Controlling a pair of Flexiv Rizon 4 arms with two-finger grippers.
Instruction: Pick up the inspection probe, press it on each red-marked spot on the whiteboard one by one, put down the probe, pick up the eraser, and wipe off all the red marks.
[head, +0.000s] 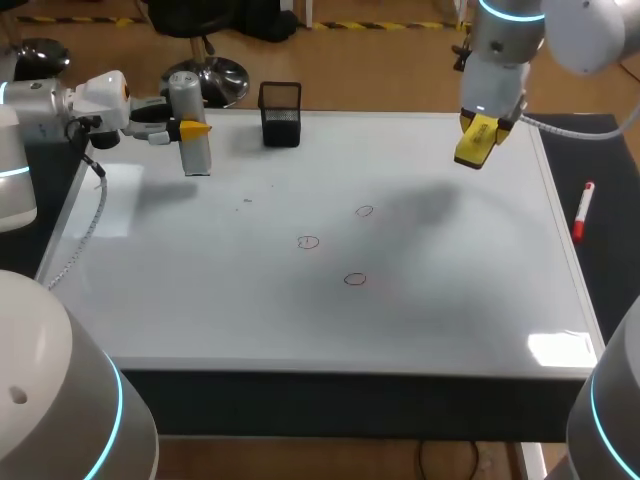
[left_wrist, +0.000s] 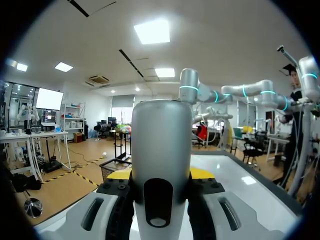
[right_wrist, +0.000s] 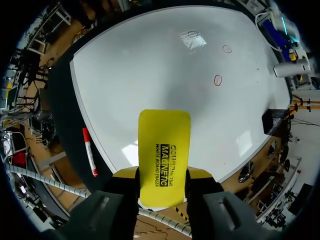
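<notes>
The dark counter carries a whiteboard with three red circles; a red marker lies at right, a black mesh holder upper left, apparently on the board.

mesh cup: black, upright, at back | marker: red-capped, flat on dark table

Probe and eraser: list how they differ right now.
Look: the probe is a grey round cylinder; the eraser is a flat yellow slab.
Holder: the probe sits in the left pincer at the far left of the whiteboard; the eraser sits in the right pincer at its far right.
Pose: the probe stands upright; the eraser hangs tilted.
Shared: each is clamped in a pincer, away from the red marks.
</notes>
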